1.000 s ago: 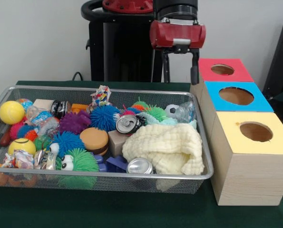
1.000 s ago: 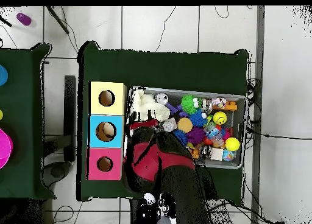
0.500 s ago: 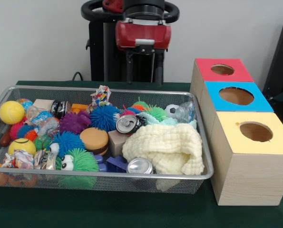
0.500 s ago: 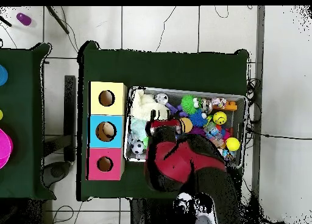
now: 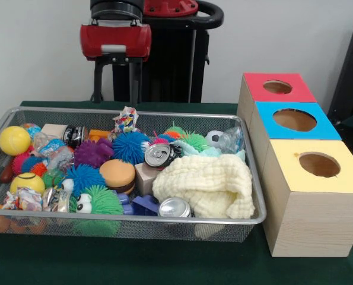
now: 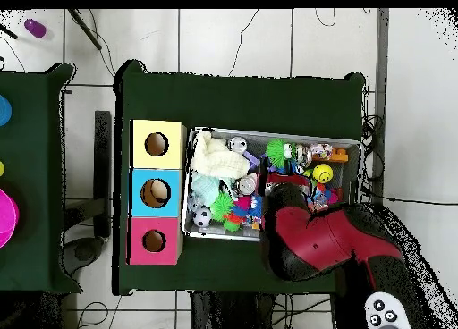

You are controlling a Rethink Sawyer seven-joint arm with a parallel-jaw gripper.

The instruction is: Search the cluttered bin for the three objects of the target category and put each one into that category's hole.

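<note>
While gripper [image 5: 114, 80] hovers, bin [image 5: 256, 218] (labels perhaps unreadable)

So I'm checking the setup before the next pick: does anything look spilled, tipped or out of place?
Nothing has spilled: all the toys lie inside the wire mesh bin. A cream knitted cloth lies heaped over the clutter and may hide items. The blue-topped hole seems to hold something pale.

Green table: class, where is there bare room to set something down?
The green table is bare in front of the wire bin and behind it, toward the pedestal. The bin itself is packed; only the cream cloth offers a flat top.
</note>
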